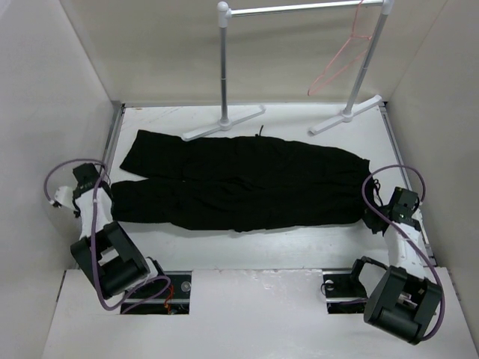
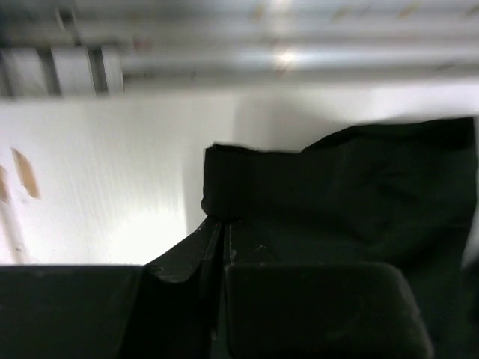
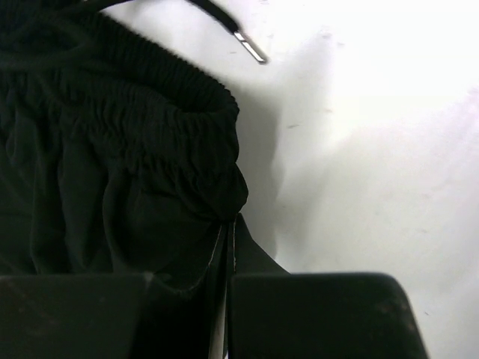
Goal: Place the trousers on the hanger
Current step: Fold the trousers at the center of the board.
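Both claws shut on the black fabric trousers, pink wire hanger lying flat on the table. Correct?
Not quite. The thin pink wire hanger hangs from the rack's silver crossbar, not on the table; top view shows it. Rest holds.

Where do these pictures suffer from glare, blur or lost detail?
Top view: even light and sharp, but the trousers read as flat black. Left wrist view: the background above the table is blurred, glare blooms on the table, and the left gripper's fingers are dark and soft. Right wrist view: the table is washed out white, while the waistband ribbing is crisp.
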You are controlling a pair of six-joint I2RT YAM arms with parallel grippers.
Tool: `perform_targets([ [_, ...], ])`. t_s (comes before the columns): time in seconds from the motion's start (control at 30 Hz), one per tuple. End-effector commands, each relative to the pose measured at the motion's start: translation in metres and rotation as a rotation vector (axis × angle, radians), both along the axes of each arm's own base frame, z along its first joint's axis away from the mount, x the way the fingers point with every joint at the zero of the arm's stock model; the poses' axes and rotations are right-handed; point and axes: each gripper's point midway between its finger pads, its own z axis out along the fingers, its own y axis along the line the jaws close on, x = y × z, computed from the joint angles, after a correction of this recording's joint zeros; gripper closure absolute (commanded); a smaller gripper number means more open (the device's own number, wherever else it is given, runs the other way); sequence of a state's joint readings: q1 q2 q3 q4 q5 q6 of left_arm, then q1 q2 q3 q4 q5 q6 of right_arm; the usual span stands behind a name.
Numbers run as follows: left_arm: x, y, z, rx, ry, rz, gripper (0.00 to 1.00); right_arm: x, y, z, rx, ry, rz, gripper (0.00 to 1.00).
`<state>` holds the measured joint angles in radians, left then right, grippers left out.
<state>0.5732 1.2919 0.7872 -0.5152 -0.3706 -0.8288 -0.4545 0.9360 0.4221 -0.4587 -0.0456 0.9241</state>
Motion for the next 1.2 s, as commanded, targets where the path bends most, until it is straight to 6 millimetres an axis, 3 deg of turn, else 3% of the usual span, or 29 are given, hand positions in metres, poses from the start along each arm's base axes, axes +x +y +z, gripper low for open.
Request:
perform_targets([
  [0.0, -0.004, 0.033, 0.054, 0.169, 0.074, 0.014, 1.0, 0.003, -0.014, 0.017, -0.043, -0.014, -0.048, 1.0],
  [0.1, -0.011, 0.038, 0.065, 0.217, 0.125, -0.011, 1.0, -0.002, -0.013, 0.023, -0.064, -0.023, -0.042, 1.0],
  [0.2, -0.019, 0.037, 0.062, 0.226, 0.166, -0.017, 1.0, -0.01, -0.018, 0.029, -0.111, -0.008, -0.05, 1.0],
  [0.33, -0.007, 0.032, 0.063, 0.237, 0.137, -0.047, 1.0, -0.009, -0.021, 0.041, -0.133, -0.023, -0.053, 1.0],
  [0.5, 0.053, 0.024, 0.122, 0.35, -0.002, -0.141, 1.0, 0.005, -0.023, 0.074, -0.167, -0.096, -0.034, 1.0],
  [0.63, 0.098, 0.016, 0.146, 0.374, -0.067, -0.197, 1.0, 0.021, -0.038, 0.095, -0.208, -0.111, -0.057, 1.0],
  [0.77, 0.143, 0.018, 0.155, 0.381, -0.084, -0.23, 1.0, 0.049, -0.05, 0.109, -0.206, -0.138, -0.074, 1.0],
  [0.9, 0.194, 0.019, 0.152, 0.397, -0.067, -0.286, 1.0, 0.09, -0.057, 0.122, -0.204, -0.146, -0.066, 1.0],
  [1.17, 0.283, 0.014, 0.152, 0.42, -0.103, -0.348, 1.0, 0.18, -0.056, 0.118, -0.182, -0.113, 0.016, 1.0],
])
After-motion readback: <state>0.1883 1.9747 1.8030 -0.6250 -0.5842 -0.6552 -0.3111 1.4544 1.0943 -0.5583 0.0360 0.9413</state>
